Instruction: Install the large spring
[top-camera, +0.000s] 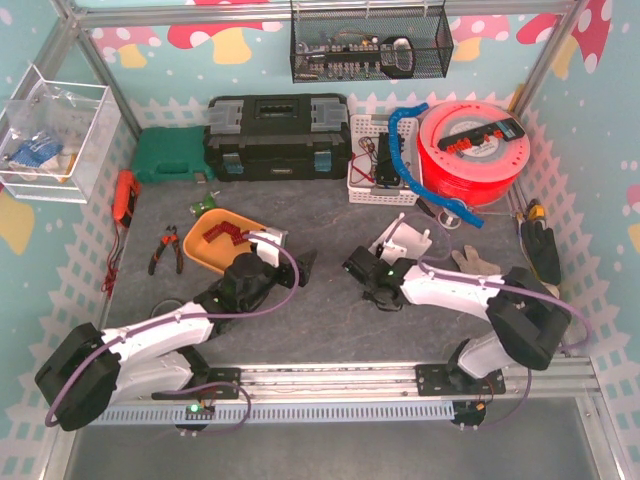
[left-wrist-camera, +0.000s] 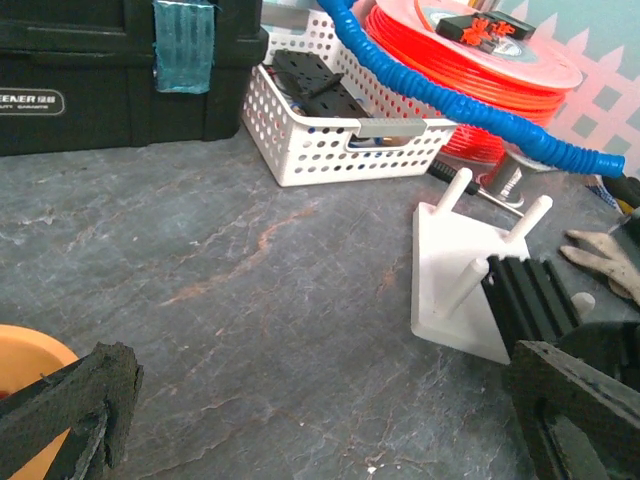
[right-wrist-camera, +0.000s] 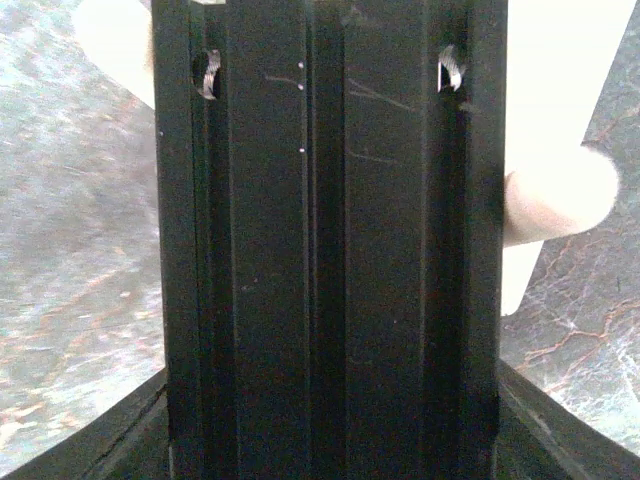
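Observation:
Large red springs show in the orange tray. A white peg fixture (top-camera: 402, 240) with several upright pegs stands right of centre; it also shows in the left wrist view (left-wrist-camera: 455, 300). My right gripper (top-camera: 358, 268) holds a black ribbed part, right against the fixture's near peg. In the right wrist view the held part fills the frame, with white pegs (right-wrist-camera: 550, 195) behind it. I see it between my fingers. My left gripper (top-camera: 302, 266) is wide open and empty well above the table, left of the fixture (left-wrist-camera: 320, 410).
An orange tray (top-camera: 205, 255) with red parts sits by my left arm. Pliers (top-camera: 164, 250) lie at the left. A white basket (top-camera: 378, 160), a blue hose (left-wrist-camera: 470, 100), an orange reel (top-camera: 472, 150) and a black toolbox (top-camera: 277, 138) stand at the back. A glove (top-camera: 478, 262) lies at the right.

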